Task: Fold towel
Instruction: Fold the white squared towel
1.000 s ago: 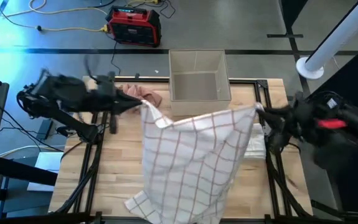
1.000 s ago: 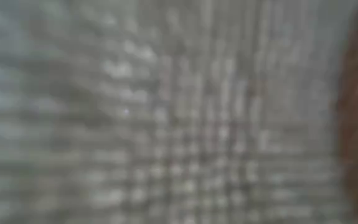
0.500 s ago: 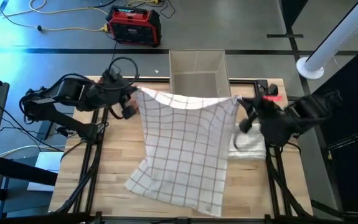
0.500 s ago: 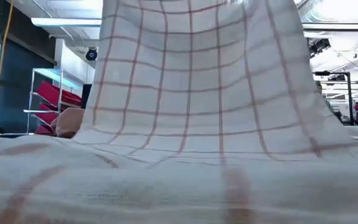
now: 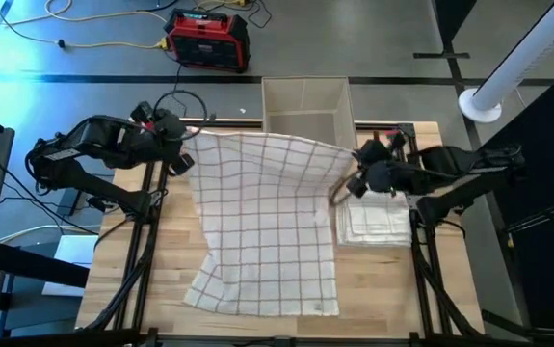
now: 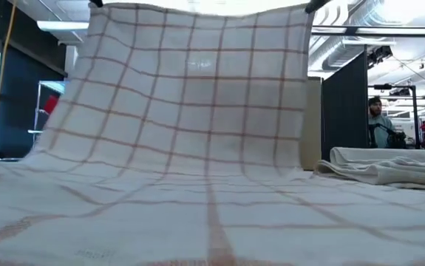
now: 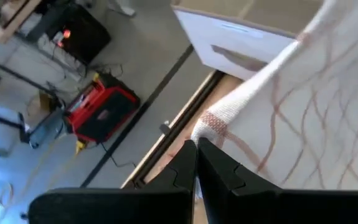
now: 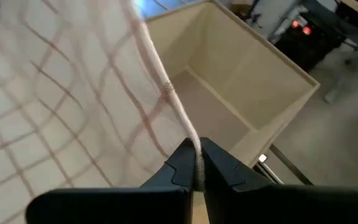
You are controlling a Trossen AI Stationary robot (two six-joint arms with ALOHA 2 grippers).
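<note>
Left pincer [image 5: 184, 160] and right pincer [image 5: 347, 185] were both clamped on the towel's [image 5: 262, 222] far corners, holding that edge up; the rest draped onto the surface [image 5: 166, 255].

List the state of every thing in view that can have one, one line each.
Checked towel: unfolded, far edge lifted by both grippers, near part lying on the table.
Left gripper: shut on the towel's far left corner.
Right gripper: shut on the towel's far right corner.
Folded towels: stacked flat at the table's right side.
Box: open-topped, looks empty.
</note>
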